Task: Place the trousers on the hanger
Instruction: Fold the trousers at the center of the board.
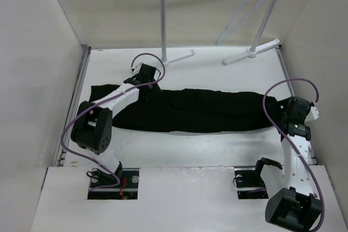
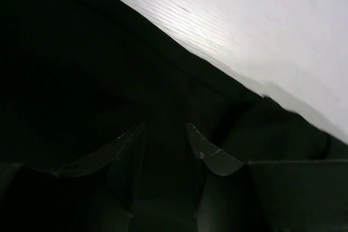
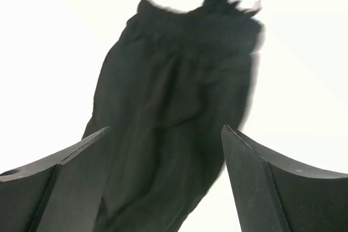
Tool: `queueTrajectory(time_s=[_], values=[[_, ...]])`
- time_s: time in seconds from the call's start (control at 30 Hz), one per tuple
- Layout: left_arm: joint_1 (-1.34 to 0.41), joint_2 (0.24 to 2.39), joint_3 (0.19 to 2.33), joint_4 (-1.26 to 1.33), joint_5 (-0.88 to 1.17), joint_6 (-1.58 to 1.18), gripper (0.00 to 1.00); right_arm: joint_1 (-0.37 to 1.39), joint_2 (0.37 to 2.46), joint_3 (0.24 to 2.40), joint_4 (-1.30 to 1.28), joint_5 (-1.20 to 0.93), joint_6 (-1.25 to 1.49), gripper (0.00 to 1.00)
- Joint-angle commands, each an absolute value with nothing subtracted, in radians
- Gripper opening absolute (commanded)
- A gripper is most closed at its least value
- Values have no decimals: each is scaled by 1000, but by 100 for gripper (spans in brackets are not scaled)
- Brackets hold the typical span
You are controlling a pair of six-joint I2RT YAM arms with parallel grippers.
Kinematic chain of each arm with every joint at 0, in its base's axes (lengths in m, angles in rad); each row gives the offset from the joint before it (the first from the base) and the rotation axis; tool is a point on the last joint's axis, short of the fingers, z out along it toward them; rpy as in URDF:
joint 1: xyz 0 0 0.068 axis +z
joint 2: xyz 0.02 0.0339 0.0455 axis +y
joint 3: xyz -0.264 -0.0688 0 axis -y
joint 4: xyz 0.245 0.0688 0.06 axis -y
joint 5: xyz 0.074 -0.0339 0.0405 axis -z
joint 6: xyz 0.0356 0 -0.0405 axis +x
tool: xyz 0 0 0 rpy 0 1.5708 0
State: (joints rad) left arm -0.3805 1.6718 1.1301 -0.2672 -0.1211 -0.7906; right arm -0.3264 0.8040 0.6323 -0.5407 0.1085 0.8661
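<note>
Right gripper (image 3: pixel 166 129): jaws wide apart, holding nothing, poised over the right end of the trousers (image 1: pixel 201 110).
Left gripper (image 2: pixel 165 125): jaws narrowly apart, low on the black cloth at the left end. Nothing is clearly pinched in that dark view.
Desk (image 1: pixel 206 150): carries the trousers across its middle.
Trousers: flat, stretched left to right with the legs lying together, well apart from the hanger (image 1: pixel 239 19).
Rack (image 1: pixel 163 20): stands at the back of the desk. Its rail holds only the hanger, near the right post.
Hanger: bare, with nothing draped on it yet.
Step in hand: probably a fresh grasp on the cloth. Take a full fold at each end, not a thin edge, so it doesn't slip. Lift both ends evenly, or the limp middle will sag and drag.
Watch: the thin wire hanger may swing when the cloth reaches it, so approach it gently.
</note>
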Motion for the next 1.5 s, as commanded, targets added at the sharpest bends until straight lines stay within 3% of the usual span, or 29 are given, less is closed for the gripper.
queueTrajectory(time_s=[0.0, 0.2, 0.43, 0.63, 0.73, 0.83, 0.93, 1.07, 1.3, 1.47], values=[[-409, 1631, 1138, -225, -112, -831, 33, -393, 795, 595, -609, 209, 885, 86], [-337, 1569, 961, -255, -115, -842, 33, -456, 1003, 558, -398, 8, 888, 90], [-193, 1480, 726, -304, -155, -957, 34, -487, 1210, 564, -270, -9, 934, 88], [-137, 1468, 657, -313, -137, -980, 35, -484, 1331, 586, -215, -38, 1000, 74], [-149, 1425, 646, -305, -129, -976, 40, -484, 1353, 601, -199, -35, 1011, 56], [-200, 1398, 696, -310, -123, -965, 47, -482, 1350, 614, -192, -37, 1041, 28], [-258, 1387, 787, -322, -124, -943, 54, -464, 1269, 630, -196, 7, 1065, 16], [-393, 1411, 938, -331, -124, -899, 62, -398, 1103, 737, -340, 142, 1045, 14], [-660, 1489, 1227, -373, -178, -911, 65, -308, 939, 1001, -511, 241, 885, 15], [-830, 1558, 1466, -449, -285, -928, 67, -86, 894, 1110, -520, 359, 744, 17]])
